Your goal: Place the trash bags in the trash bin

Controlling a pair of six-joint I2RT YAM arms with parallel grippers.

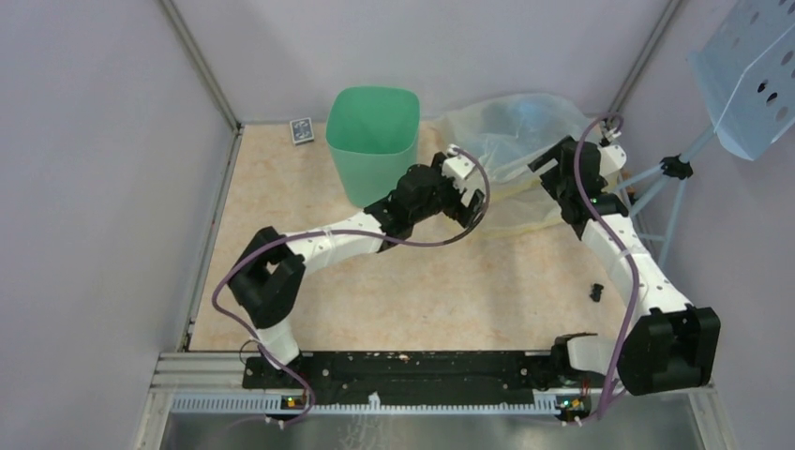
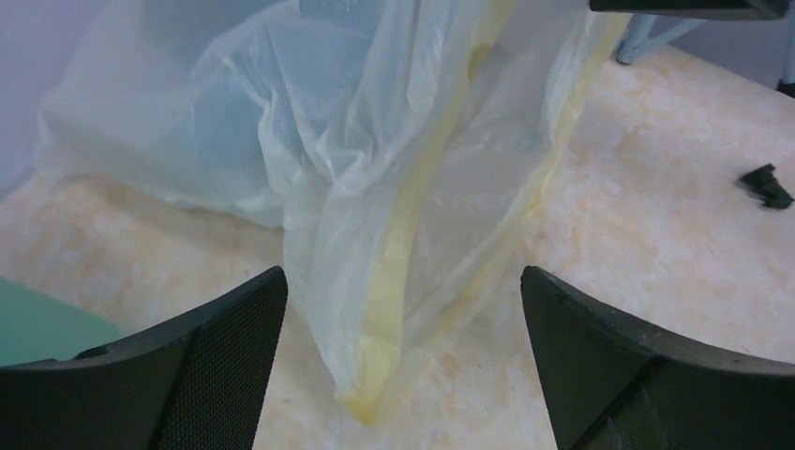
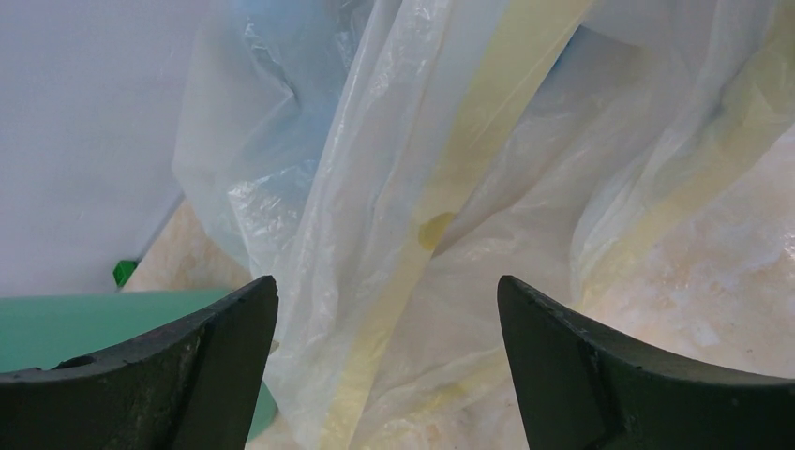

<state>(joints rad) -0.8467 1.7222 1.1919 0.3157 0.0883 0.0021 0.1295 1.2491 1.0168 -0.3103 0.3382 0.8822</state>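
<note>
A robotics lab test cell: plain partition walls [image 1: 94, 187], metal frame posts [image 1: 199, 64], a perforated panel [image 1: 755, 75] on a tripod [image 1: 671, 169].

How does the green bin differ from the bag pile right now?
The trash bin is opaque green; the trash bags are translucent, pale blue and yellowish. The bin stands upright, mouth open; the bags lie crumpled and spread on the table. Both sit at the table's far side, neither gripped.
</note>
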